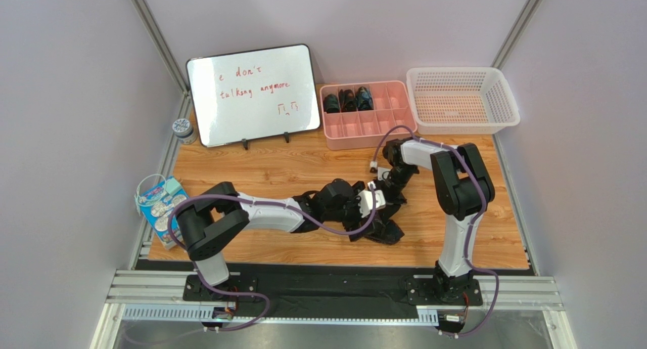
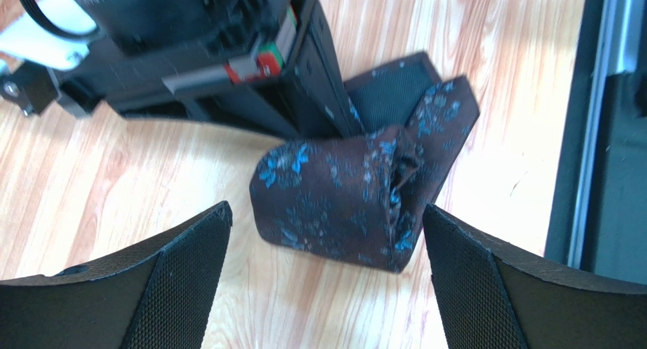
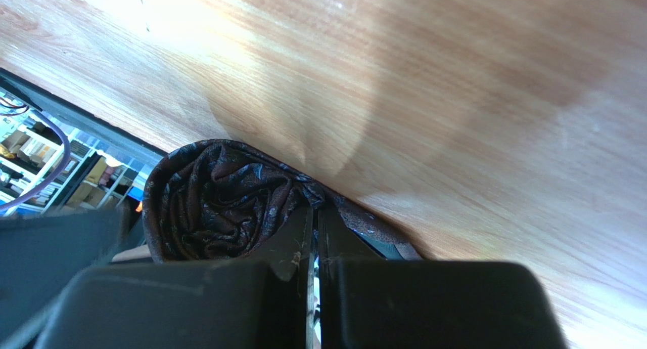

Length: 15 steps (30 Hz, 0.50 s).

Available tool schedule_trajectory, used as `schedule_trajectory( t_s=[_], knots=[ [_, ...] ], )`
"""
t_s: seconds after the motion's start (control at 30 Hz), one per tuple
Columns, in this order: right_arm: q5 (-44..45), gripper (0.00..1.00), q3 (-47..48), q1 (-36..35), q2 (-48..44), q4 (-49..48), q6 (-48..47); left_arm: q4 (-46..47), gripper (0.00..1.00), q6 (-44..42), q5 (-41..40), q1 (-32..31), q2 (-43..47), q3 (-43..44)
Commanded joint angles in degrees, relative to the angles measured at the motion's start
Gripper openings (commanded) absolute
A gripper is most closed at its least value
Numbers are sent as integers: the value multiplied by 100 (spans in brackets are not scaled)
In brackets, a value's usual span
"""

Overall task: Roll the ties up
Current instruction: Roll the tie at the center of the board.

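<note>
Tie (image 1: 385, 231): on table (image 1: 250, 171), near side of pink tray (image 1: 368, 130), well apart from it, toward table's front edge. Dark fabric w/ blue flower print, mostly rolled into a fat coil lying on its side. A short flat tail end sticks out from under the coil.
Left fingers (image 2: 178, 281): spread wide, one on each side of the coil. No clear contact, nothing held.
Right fingers (image 3: 345, 288): pressed together, only a thin slit betw. them. Tie fabric is pinched at the tips, right beside the coil's open end.
Arms: both meet over the tie, near side of tray. Left comes in low from the left, right bends down from the tray side.
Rolled ties (image 1: 348, 100): three dark coils in tray's back row, left-hand compartments, one per compartment.
White basket (image 1: 463, 99): just right of tray, at back of table.
Whiteboard (image 1: 254, 95): just left of tray, propped upright, red handwriting on it.
Small jar (image 1: 182, 129): well left of tray, past the whiteboard.
Packet (image 1: 159, 205): far left of tray and nearer the front, at table's left edge.
</note>
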<state>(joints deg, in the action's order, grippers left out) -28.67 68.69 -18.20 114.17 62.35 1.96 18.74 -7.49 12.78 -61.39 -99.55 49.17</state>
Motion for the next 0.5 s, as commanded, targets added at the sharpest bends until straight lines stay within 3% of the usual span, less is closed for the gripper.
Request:
schedule_trajectory(
  t_s=[0.0, 0.17, 0.27, 0.43, 0.47],
  knots=[
    [854, 0, -66, -70, 202, -838, -108, 68, 100, 221, 129, 13, -82, 347],
    [740, 0, 22, -70, 106, -821, -151, 165, 98, 90, 76, 13, -539, 488],
    [634, 0, 92, -79, -9, -821, -169, 279, 90, -51, -29, 13, -794, 488],
    [529, 0, 241, -88, -88, -803, -433, 244, 68, -209, -3, 13, -979, 462],
    [520, 0, 338, -79, -62, -786, -459, 244, 59, -218, -3, 21, -996, 445]
  ],
)
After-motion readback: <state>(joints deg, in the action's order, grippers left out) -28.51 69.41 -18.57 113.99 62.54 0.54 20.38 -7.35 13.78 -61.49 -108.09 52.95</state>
